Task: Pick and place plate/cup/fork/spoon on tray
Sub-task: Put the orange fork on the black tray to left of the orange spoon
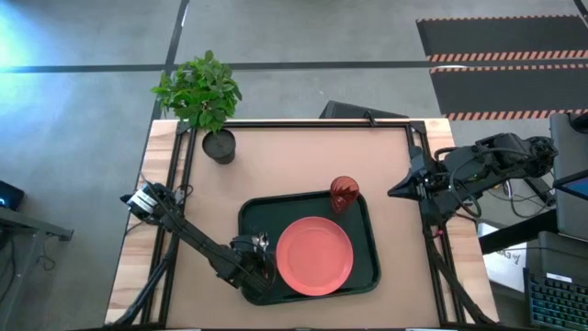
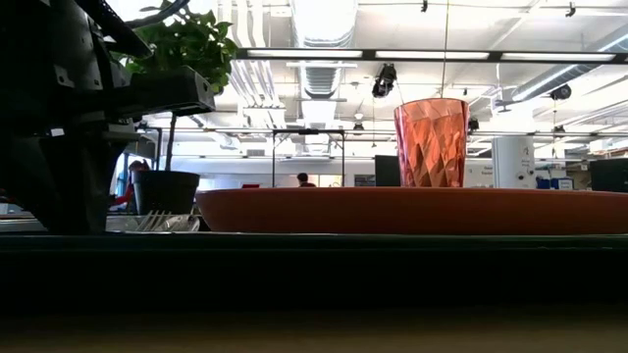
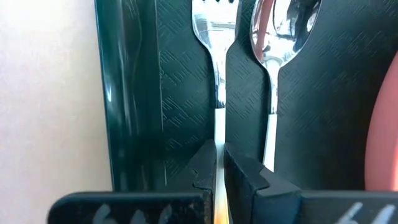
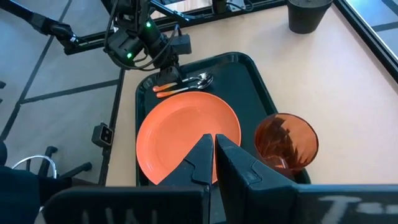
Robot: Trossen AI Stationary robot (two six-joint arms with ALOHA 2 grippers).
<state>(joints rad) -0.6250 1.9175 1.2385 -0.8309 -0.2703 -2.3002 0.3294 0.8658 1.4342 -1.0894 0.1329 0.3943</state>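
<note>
Surface: tan surface carrying tray
Loaded: plate, cup, fork, spoon all sitting inside
Left tool: pressed together over fork handle
Right tool: pressed together, empty, waiting aside
Remaining: seemingly nothing

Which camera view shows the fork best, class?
The left wrist view: the fork fills it, tines and neck clear, beside the spoon. The right wrist view shows it small, the low view only tines, the high view barely anything.
</note>
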